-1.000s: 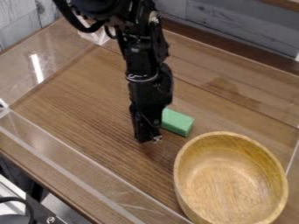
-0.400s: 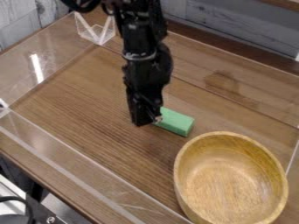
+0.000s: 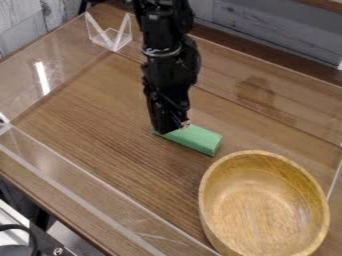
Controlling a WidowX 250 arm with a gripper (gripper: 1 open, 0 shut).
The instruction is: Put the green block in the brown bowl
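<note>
Looking from the biggest thing down, I start with the 1 wooden table [image 3: 80,130], which spreads under my gripper [image 3: 168,127] and out on every side of it. Next in size comes the 1 brown bowl [image 3: 265,205], wide, round and shallow with a thick rim. It sits beyond the green block from my gripper, nearer the camera. I see bare wood grain inside it and nothing lying there. Its broad mouth should forgive a loose drop, though I would want to clear the near rim first.

My gripper points down at the block's far end from the bowl. Its dark fingers blend together at the tips, so I cannot tell whether they stand apart or closed, and I see no sure grip.

Smallest is the 1 green block [image 3: 195,138], lying flat on the table between my gripper and the bowl, its near end just beside or under my fingertips. I judge it light and stiff, hardly fragile, with plain faces that may slide a little if nudged. I would take hold across its 2 long sides, close to the middle; gripping at 1 end could let it tilt or swivel.
</note>
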